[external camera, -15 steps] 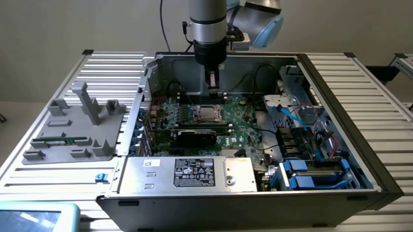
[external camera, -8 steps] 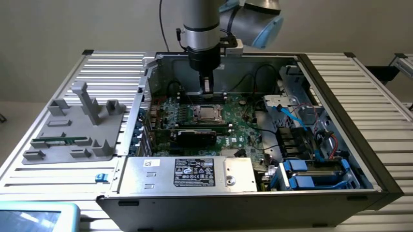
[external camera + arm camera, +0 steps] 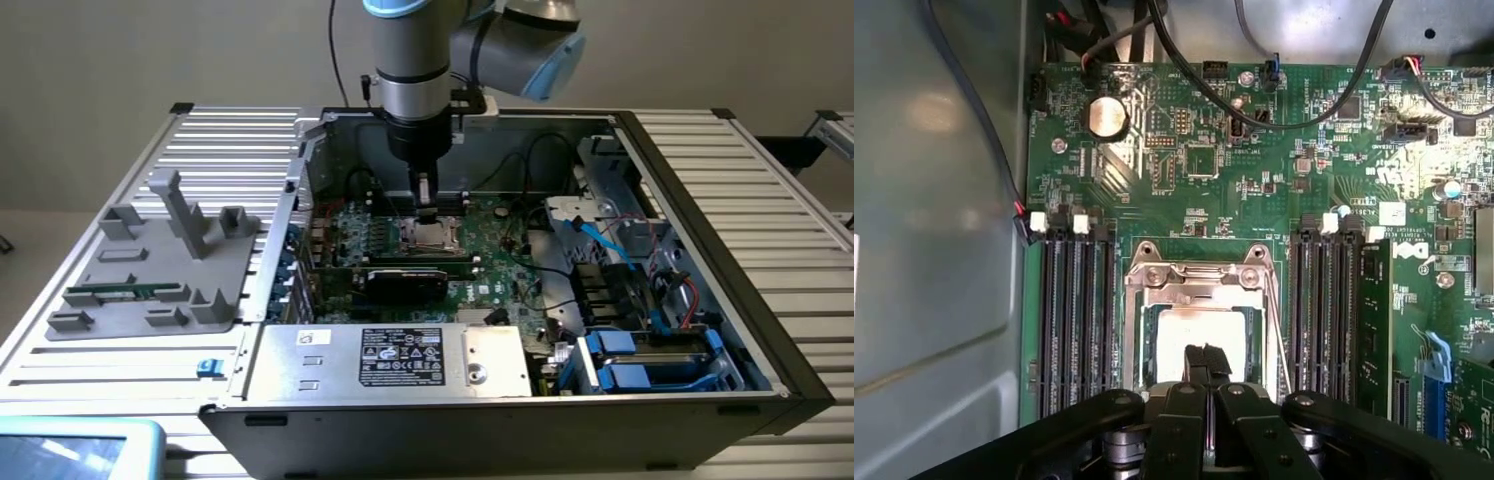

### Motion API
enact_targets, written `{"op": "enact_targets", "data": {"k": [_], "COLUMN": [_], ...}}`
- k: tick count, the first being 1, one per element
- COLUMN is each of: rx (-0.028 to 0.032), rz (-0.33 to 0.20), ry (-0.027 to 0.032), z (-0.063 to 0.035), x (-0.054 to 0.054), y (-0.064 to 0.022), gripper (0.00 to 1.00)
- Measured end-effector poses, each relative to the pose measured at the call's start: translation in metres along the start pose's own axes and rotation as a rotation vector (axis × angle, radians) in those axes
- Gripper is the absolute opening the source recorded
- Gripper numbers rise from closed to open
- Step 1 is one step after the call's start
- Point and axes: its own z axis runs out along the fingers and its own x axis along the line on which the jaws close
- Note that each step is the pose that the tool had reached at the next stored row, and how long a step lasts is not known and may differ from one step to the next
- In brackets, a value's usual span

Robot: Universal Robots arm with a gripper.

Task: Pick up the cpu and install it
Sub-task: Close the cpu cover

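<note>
Fingers [image 3: 1197,368] of the gripper [image 3: 1206,356] are pressed together with nothing pinched between them. Their tips sit over the chip [image 3: 1199,335], and we cannot tell whether they touch it. The chip lies flat inside the metal frame [image 3: 1199,283] of the socket, on the circuit board [image 3: 1184,180] in the open computer case [image 3: 467,430].

We judge the main danger to be a push from these narrow tips. If it lands off centre, it could tip the chip and bend the contacts beneath, should the chip not sit squarely. A sideways slip could scrape the tips against the frame.

Further out, the memory slots [image 3: 1069,320] and the memory stick [image 3: 1373,320] flank the socket. Black cables [image 3: 1274,120] loop beyond, and a wide swing could snag them.
</note>
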Motion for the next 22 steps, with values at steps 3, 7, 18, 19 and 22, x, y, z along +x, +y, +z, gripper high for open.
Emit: {"op": "enact_targets", "data": {"k": [3,7,18,19,22], "rx": [0.0069,0.0116,0.0771,0.0773,0.0774], "rz": [0.000,0.002,0.002,0.002,0.002], "ry": [-0.0006,-0.0013,-0.0109,-0.0110,-0.0109], "z": [0.0030,0.0073,0.0098,0.0098,0.0140], "x": [0.000,-0.001,0.000,0.000,0.000], "y": [-0.0005,-0.0012,-0.0026,-0.0026,-0.0030], "gripper": [0.09,0.09,0.09,0.09,0.09]}}
